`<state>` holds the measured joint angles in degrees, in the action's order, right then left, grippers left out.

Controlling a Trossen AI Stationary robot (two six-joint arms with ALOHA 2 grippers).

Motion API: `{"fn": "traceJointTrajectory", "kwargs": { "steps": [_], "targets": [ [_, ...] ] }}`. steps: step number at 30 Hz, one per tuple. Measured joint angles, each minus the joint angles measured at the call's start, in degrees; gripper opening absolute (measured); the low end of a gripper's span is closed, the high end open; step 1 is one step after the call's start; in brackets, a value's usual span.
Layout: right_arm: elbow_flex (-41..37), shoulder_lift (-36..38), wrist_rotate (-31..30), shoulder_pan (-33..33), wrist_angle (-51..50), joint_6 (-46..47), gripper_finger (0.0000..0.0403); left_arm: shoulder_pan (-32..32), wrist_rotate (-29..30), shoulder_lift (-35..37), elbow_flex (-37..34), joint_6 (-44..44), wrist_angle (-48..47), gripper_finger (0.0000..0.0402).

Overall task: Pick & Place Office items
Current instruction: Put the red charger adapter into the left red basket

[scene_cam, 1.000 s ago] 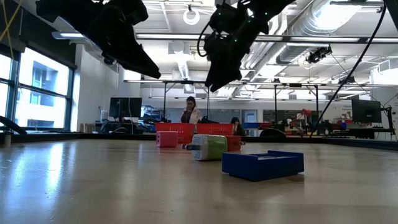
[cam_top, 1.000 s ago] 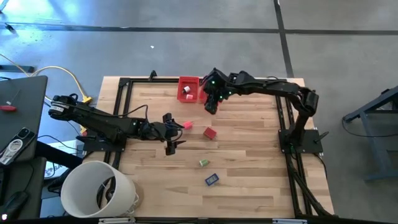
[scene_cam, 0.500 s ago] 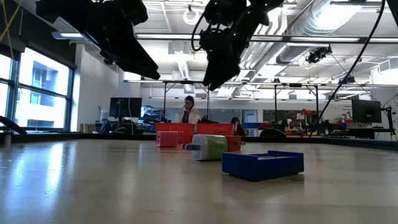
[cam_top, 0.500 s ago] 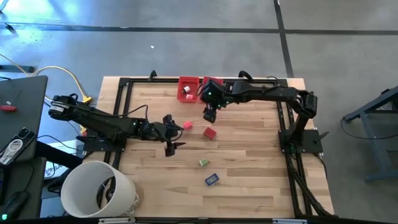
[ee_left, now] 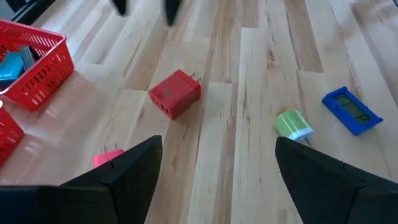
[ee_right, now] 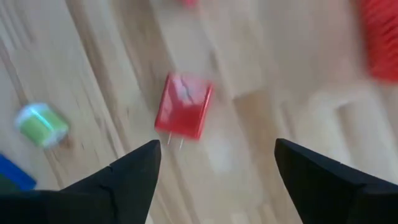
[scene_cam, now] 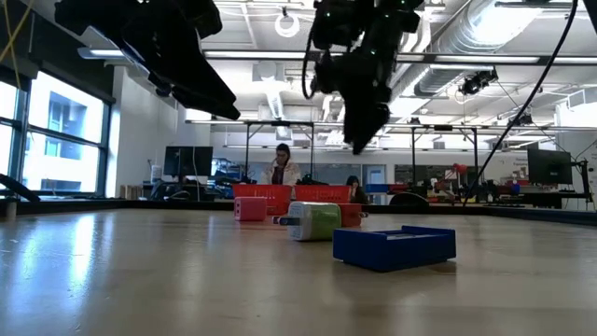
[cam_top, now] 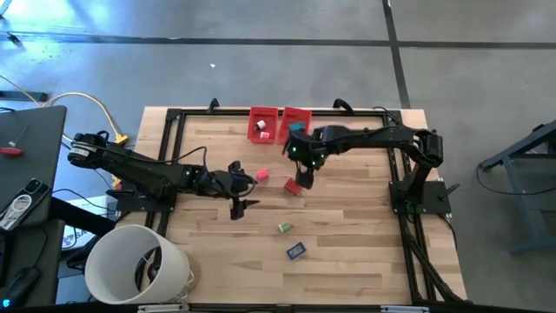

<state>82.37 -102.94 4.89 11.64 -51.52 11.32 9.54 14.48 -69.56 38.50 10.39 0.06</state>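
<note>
the right hand (cam_top: 302, 178) hangs over the red block (cam_top: 293, 185), a plug-like cube with two small prongs, lying on the wooden surface (cam_top: 347, 226) straight ahead of and below its fingers; in the right wrist view the block (ee_right: 183, 114) sits between the two dark fingers, which stand wide with nothing held. the step in hand looks like the approach for a pick of this block. to do it well, the hand should come straight down so the block stays centred between the fingers, close across its flat sides and not on the prongs, and stop short of pressing into the surface. the green roll (cam_top: 283, 228) and the blue piece (cam_top: 296, 250) lie farther off on the near side of the hand, well clear of the grasp. the left hand (cam_top: 239, 187) waits with fingers wide and empty, the pink piece (cam_top: 261, 175) just beside it. compared with a second earlier, the right hand has left the red bins (cam_top: 297, 119) and travelled over to the red block, and its fingers have spread wider on the way; the left hand has not moved.
</note>
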Motion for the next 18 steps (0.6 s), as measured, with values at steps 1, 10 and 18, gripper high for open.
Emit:
{"fn": "traceJointTrajectory", "kwargs": {
  "steps": [1, 10, 18],
  "targets": [
    [-1.0, 0.0, -0.1, -0.7, 0.0, 0.0, 0.0301, 0.0, 0.0, 0.0, 0.0, 0.0, 0.0, 0.0303],
    [-10.4, -0.1, -6.2, -6.7, 6.5, 3.5, 0.0285, 0.0, 0.0, -2.8, -0.1, 0.4, 0.0, 0.0303],
    [-16.9, -0.1, -11.2, -13.4, 8.5, 5.1, 0.0274, 0.0, 0.2, -5.8, 0.0, -0.1, 0.0, 0.0303]
  ]
}}
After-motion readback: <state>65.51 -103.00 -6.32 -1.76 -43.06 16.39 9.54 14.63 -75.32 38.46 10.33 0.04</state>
